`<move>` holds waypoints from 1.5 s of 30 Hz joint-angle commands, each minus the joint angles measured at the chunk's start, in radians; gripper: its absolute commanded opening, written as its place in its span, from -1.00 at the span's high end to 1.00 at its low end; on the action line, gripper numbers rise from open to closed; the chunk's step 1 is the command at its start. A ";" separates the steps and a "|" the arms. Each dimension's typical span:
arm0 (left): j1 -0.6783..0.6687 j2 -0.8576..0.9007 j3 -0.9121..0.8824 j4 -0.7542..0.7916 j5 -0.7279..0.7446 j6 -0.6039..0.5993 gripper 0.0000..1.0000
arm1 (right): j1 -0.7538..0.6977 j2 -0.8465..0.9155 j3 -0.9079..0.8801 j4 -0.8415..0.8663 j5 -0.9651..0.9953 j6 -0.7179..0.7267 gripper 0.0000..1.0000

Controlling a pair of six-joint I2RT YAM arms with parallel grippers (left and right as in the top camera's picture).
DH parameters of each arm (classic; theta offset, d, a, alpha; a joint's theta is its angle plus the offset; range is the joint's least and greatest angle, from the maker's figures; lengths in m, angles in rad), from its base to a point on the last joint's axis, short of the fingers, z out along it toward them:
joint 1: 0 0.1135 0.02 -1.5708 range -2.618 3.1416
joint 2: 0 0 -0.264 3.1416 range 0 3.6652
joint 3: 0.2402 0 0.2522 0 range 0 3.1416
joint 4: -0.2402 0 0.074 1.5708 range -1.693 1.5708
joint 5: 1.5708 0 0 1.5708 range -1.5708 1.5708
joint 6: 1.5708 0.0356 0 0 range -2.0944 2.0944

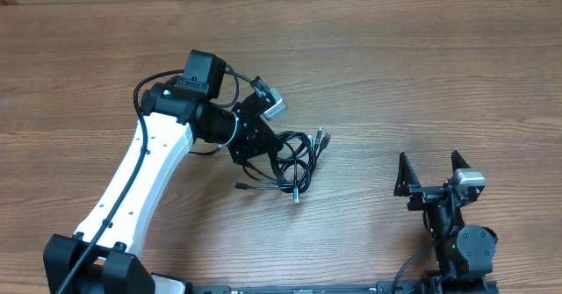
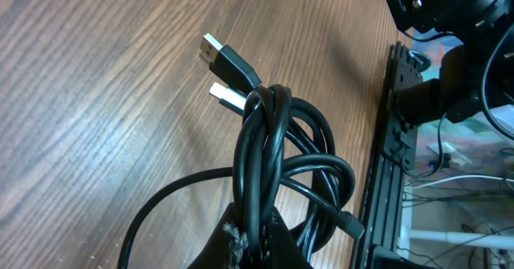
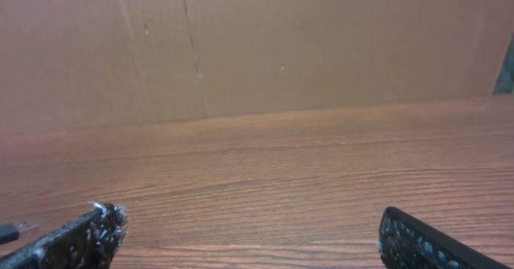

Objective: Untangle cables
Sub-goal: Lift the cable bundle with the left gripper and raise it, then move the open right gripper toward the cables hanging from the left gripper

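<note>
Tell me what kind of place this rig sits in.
Probably a robotics lab bench: bare wood-grain table, plain brown board behind it, and a metal rail with loose wiring past the edge.

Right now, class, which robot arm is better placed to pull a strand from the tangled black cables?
Probably the right: the right gripper is open and empty, while the left gripper is shut on the thin black cables, anchoring them.
</note>
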 commanded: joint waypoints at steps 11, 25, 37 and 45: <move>-0.008 -0.019 0.028 -0.003 0.042 -0.071 0.92 | -0.004 -0.008 -0.010 0.006 0.000 -0.003 -1.00; -0.055 -0.019 0.028 0.000 0.011 -0.091 0.92 | -0.004 -0.008 -0.010 0.006 -0.001 -0.003 -1.00; -0.073 -0.019 0.028 0.001 -0.034 -0.078 0.92 | -0.001 -0.008 -0.010 0.030 -0.145 0.248 -1.00; -0.073 -0.019 0.028 0.002 -0.032 -0.002 0.92 | -0.001 -0.008 -0.010 0.071 -0.306 0.297 -1.00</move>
